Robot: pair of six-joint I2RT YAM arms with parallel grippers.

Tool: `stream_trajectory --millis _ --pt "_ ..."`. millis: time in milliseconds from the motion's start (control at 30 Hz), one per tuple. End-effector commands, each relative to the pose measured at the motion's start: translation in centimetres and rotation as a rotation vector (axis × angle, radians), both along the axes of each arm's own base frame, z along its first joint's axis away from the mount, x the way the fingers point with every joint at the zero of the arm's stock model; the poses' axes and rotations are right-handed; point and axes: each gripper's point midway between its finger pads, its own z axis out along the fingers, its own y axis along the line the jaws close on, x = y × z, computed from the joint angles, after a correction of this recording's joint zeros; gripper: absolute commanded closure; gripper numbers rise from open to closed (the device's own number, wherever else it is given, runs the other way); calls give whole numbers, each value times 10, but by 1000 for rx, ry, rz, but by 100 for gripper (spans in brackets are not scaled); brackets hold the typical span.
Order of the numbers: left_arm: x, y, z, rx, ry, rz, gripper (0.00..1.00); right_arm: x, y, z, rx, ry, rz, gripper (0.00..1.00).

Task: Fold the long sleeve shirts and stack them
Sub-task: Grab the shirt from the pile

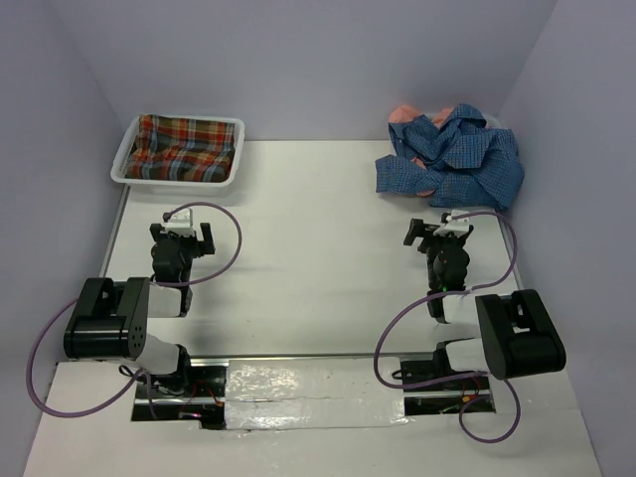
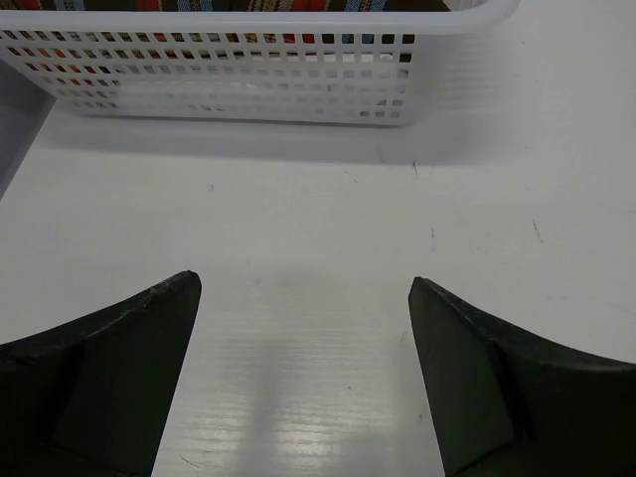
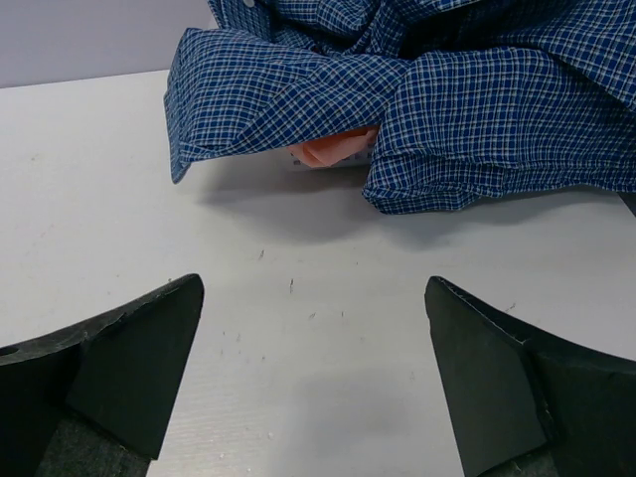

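Right end effector (image 1: 437, 231) spread wide, empty, facing the crumpled blue checked shirt (image 1: 467, 159) heaped over the salmon shirt (image 1: 407, 114), far right of the counter (image 1: 318, 219). Left end effector (image 1: 183, 231) likewise apart, near the plaid shirt (image 1: 184, 147) in the white tray (image 1: 127, 159). Risks dragging both tangled shirts with one careless pinch. No readable writing anywhere.
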Motion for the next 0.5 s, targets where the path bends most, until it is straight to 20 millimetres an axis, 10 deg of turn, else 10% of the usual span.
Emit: stream_trajectory --millis 0,167,233,467 --pt "7 -5 18 11 -72 -27 1 5 -2 20 6 -66 -13 0" --pt "6 -8 20 16 -78 -45 1 5 -2 20 3 -66 -13 0" --pt "6 -43 36 92 -86 -292 1 5 -2 20 5 -66 -14 0" --pt "8 -97 47 -82 479 -771 3 5 2 38 -13 -67 3 0"
